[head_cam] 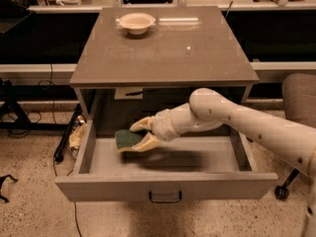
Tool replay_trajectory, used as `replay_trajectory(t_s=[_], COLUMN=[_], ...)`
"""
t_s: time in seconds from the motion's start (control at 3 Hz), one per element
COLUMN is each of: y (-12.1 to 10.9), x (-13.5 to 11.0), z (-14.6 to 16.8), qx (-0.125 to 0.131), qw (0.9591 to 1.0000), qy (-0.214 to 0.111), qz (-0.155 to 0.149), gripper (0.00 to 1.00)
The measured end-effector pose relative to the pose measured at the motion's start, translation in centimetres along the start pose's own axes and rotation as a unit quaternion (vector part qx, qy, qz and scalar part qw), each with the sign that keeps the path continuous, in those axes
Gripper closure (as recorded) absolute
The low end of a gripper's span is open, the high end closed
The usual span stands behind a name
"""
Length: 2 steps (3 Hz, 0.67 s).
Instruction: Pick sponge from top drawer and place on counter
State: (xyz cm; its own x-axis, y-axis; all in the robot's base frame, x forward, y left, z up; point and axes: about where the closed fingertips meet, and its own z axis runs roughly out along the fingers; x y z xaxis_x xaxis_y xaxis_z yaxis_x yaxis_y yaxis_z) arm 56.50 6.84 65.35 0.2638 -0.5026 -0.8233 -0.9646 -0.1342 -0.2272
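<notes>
The top drawer (98,186) stands pulled open under the counter (163,51), with its dark loop handle (165,197) at the front centre. The sponge (126,138), dark green on top, is in the left part of the drawer, a little above the drawer floor. My gripper (135,135) reaches into the drawer from the right. One finger is at the back edge of the sponge and one at the front, shut on it. The yellow base of the sponge is mostly hidden by the front finger.
A cream bowl (137,22) sits at the back of the counter, left of centre. A grey chair (299,95) stands at the right. Cables and a stand's legs (15,117) lie on the floor at the left. A bench with dark shelves runs behind the cabinet.
</notes>
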Motion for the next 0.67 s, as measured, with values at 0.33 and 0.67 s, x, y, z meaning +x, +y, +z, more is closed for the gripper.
replay_trajectory(t_s=[0.33, 0.67], y=[0.4, 1.5], x=[-1.7, -2.6], z=[-6.0, -12.5], qx=[0.054, 0.115], qw=[0.9983, 0.9932], qy=[-0.011, -0.008], qz=[-0.017, -0.019], gripper=[1.00, 1.00])
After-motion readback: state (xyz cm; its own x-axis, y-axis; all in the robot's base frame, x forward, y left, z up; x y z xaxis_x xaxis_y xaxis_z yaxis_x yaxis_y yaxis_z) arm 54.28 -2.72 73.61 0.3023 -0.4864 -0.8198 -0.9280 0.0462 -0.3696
